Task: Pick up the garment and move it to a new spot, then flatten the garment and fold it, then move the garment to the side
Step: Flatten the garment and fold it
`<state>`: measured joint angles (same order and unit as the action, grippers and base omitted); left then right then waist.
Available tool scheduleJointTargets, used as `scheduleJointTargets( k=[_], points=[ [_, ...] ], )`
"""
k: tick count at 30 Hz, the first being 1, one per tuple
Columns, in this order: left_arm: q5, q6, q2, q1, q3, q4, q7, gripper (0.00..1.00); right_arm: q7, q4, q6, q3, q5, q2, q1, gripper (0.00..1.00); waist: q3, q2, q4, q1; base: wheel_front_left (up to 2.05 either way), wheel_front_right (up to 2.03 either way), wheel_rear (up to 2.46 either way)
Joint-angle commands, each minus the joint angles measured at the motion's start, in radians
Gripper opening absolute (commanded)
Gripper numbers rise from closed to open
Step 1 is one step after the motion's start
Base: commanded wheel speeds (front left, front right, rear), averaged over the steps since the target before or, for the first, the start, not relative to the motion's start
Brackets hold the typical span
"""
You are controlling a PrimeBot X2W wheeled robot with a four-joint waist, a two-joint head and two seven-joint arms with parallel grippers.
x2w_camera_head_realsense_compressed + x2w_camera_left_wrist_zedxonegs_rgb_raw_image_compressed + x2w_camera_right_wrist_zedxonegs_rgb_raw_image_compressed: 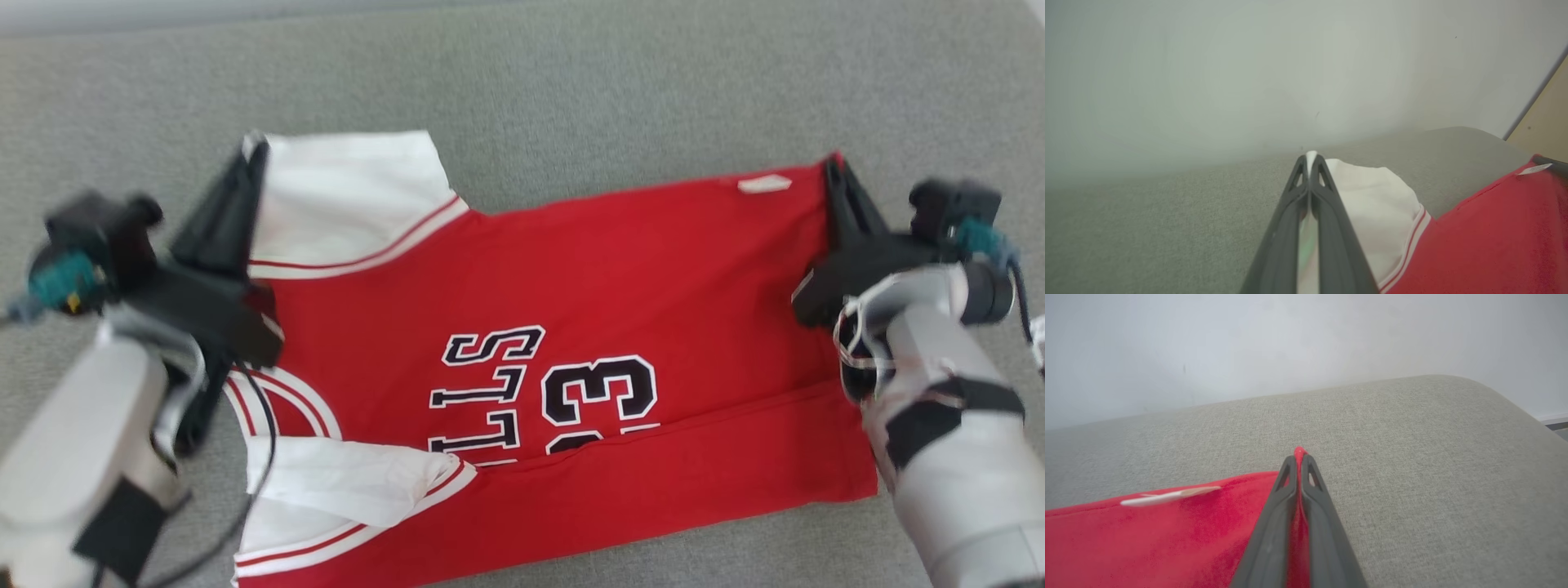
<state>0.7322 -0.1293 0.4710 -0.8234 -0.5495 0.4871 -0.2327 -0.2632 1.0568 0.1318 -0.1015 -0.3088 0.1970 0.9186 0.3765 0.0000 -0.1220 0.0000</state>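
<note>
Two far corners of the garment [653, 269] are pinched at once. The left gripper [256, 153] is closed on the far edge of the white sleeve [351, 196], and a sliver of white cloth pokes out past its tips in the left wrist view. The right gripper [833, 167] is closed on the far red hem corner, with a nub of red showing between its tips in the right wrist view.

The garment lies spread on a grey upholstered surface [571, 82]. Its long axis runs left to right across the robot, sleeves and neck to the left and hem to the right. Each gripper holds its own end of the far edge, so neither arm is nearer, and the cloth spans the gap between them. From both grippers the rest of the garment lies toward the robot.

A near strip [669, 482] looks folded up over the body and covers the lower part of the lettering. A fold of the far edge would likely have to come toward that strip, with both arms moving in parallel so the held edge stays straight.

The left forearm covers the neck opening, and the right forearm hides part of the hem. The head view is smeared, so I cannot tell how many layers each gripper has caught. The left end of the far edge is off the surface. A small white label [763, 184] sits just beside the right gripper.
</note>
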Motion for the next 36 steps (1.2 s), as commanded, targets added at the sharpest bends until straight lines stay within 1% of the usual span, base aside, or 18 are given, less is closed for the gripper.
scheduleJointTargets(
  k=[1,5,6,11,14,18,20,24,28,32,33,34,35,36],
  points=[
    [0.006,0.008,0.005,0.071,0.002,-0.046,-0.015,0.00,-0.001,-0.050,-0.003,-0.005,-0.020,0.015,-0.070,0.00,-0.052,0.0000,0.019,0.0000,0.00,0.00,0.00],
    [0.007,0.043,0.013,0.203,0.015,-0.156,-0.027,0.00,-0.001,-0.160,-0.003,-0.023,-0.063,0.028,-0.191,0.00,-0.096,0.0000,0.039,0.0000,0.00,0.00,0.00],
    [0.007,0.043,0.013,0.203,0.015,-0.156,-0.027,0.00,-0.001,-0.160,-0.003,-0.023,-0.063,0.028,-0.191,0.00,-0.096,0.0000,0.039,0.0000,0.00,0.00,0.00],
    [-0.002,0.085,0.023,0.362,0.024,-0.287,-0.031,0.00,-0.001,-0.301,-0.003,-0.039,-0.119,0.051,-0.334,0.00,-0.132,0.0000,0.058,0.0000,0.00,0.00,0.00],
    [-0.009,0.101,0.012,0.449,0.034,-0.349,-0.033,0.00,-0.001,-0.365,-0.003,-0.036,-0.151,0.065,-0.414,0.00,-0.146,0.0000,0.070,0.0000,0.00,0.00,0.00],
    [-0.033,0.125,-0.040,0.570,0.088,-0.419,-0.033,0.00,-0.001,-0.436,-0.003,-0.004,-0.192,0.082,-0.518,0.00,-0.159,0.0000,0.089,0.0000,0.00,0.00,0.00],
    [-0.049,0.127,-0.063,0.610,0.102,-0.424,-0.033,0.00,-0.001,-0.449,-0.003,-0.002,-0.200,0.086,-0.549,0.00,-0.164,0.0000,0.091,0.0000,0.00,0.00,0.00],
    [-0.067,0.114,-0.099,0.669,0.123,-0.399,-0.032,0.00,-0.001,-0.459,-0.003,0.008,-0.217,0.087,-0.592,0.00,-0.180,0.0000,0.092,0.0000,0.00,0.00,0.00],
    [-0.085,0.095,-0.144,0.714,0.144,-0.354,-0.033,0.00,-0.001,-0.450,-0.003,0.014,-0.223,0.082,-0.623,0.00,-0.193,0.0000,0.089,0.0000,0.00,0.00,0.00],
    [-0.111,0.079,-0.175,0.743,0.165,-0.291,-0.033,0.00,-0.001,-0.443,-0.003,0.016,-0.230,0.079,-0.639,0.00,-0.208,0.0000,0.093,0.0000,0.00,0.00,0.00],
    [-0.127,0.077,-0.179,0.745,0.168,-0.280,-0.033,0.01,-0.001,-0.445,-0.003,0.017,-0.230,0.078,-0.644,0.15,-0.211,0.0000,0.095,0.0000,0.00,0.00,0.00],
    [-0.134,0.074,-0.189,0.741,0.182,-0.272,-0.033,0.44,-0.001,-0.453,-0.003,0.021,-0.230,0.076,-0.649,0.85,-0.214,0.0000,0.097,0.0000,0.00,0.00,0.00],
    [-0.140,0.070,-0.200,0.742,0.197,-0.264,-0.033,0.82,-0.001,-0.460,-0.003,0.025,-0.236,0.074,-0.657,1.00,-0.216,0.0000,0.100,0.0000,0.00,0.00,0.00],
    [-0.152,0.066,-0.206,0.745,0.209,-0.258,-0.033,1.00,-0.001,-0.467,-0.003,0.028,-0.241,0.072,-0.664,1.00,-0.219,0.0000,0.103,0.0000,0.00,0.00,0.00]
  ],
)
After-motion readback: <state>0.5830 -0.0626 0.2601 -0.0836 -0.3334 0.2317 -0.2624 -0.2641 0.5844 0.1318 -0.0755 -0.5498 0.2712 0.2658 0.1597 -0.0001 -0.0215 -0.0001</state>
